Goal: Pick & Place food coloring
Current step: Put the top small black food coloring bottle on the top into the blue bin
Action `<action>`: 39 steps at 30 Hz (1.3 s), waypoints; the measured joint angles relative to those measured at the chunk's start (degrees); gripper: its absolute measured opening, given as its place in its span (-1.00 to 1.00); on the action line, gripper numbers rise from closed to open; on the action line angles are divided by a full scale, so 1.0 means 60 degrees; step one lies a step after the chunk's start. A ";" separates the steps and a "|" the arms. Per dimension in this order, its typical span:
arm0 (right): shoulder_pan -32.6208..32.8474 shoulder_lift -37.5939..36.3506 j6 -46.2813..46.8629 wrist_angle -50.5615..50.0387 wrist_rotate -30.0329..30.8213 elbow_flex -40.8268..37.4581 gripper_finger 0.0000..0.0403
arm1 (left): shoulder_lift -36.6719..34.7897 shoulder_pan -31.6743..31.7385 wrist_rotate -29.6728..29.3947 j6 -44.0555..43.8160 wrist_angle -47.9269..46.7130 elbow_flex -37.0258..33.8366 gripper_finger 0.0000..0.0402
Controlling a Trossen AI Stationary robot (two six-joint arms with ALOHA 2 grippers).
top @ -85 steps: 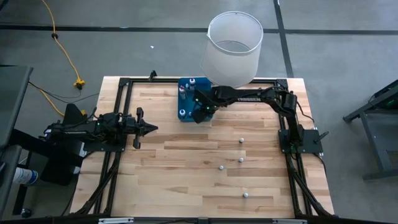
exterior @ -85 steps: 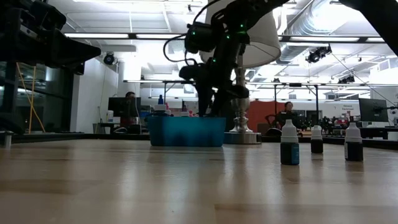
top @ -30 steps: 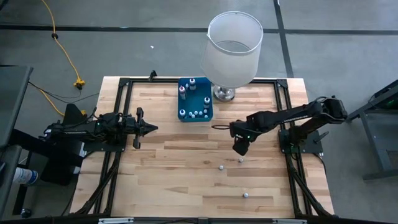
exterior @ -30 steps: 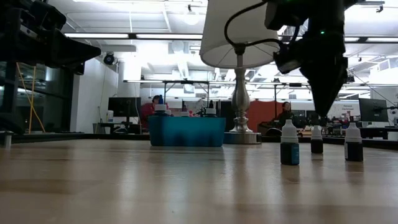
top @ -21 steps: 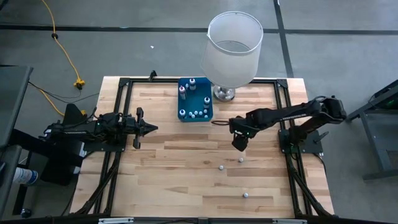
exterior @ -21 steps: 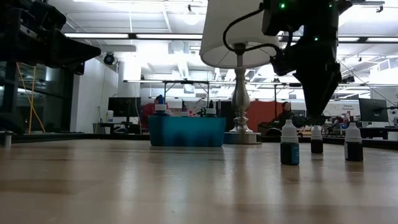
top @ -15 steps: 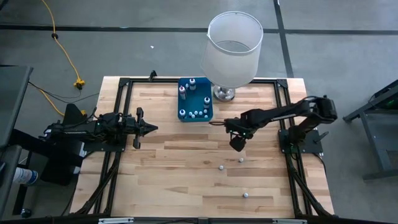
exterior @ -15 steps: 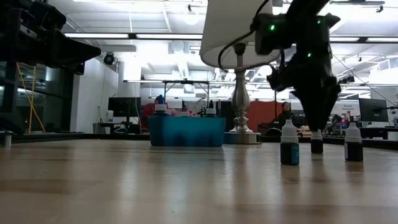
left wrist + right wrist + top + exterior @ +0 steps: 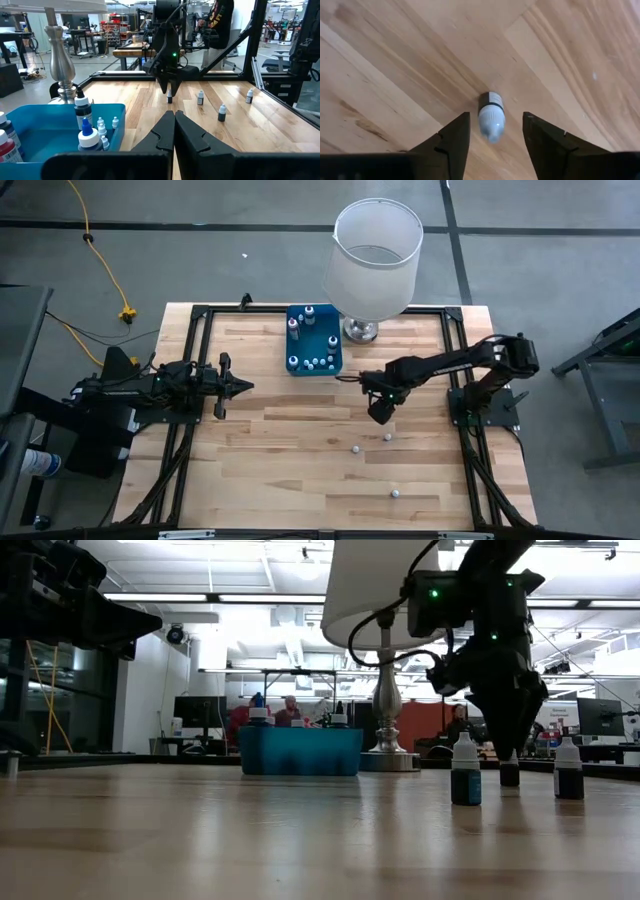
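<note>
A blue bin sits at the table's twelve o'clock edge, with several small food coloring bottles standing inside it. Just beside it, toward one o'clock, stands a lamp with a big white shade on a metal base. Three more bottles stand loose on the bare wood between four and five o'clock of the table's middle: one, a second, and a third nearer the six o'clock edge. Nothing lies between the bin and the working arm.

The right gripper points straight down near the table's middle, slightly toward three o'clock. In the right wrist view its two dark fingers stand apart with a white-capped bottle upright between them; gaps show on both sides, so the jaws are released and not touching it. The low view shows the gripper just above that bottle.

The left gripper waits at nine o'clock, lying level, its fingers clenched together and empty.
</note>
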 joint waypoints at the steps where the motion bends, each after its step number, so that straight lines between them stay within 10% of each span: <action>1: 0.0000 0.0000 0.0002 0.0041 -0.0002 -0.0044 -0.17 | 0.0000 0.0000 0.0001 0.0000 0.0001 0.0000 -1.00; 39: 0.0343 -0.0058 -0.0224 0.0135 -0.0506 0.1018 -0.73 | -0.0001 0.0000 0.0001 0.0004 0.0001 0.0000 -1.00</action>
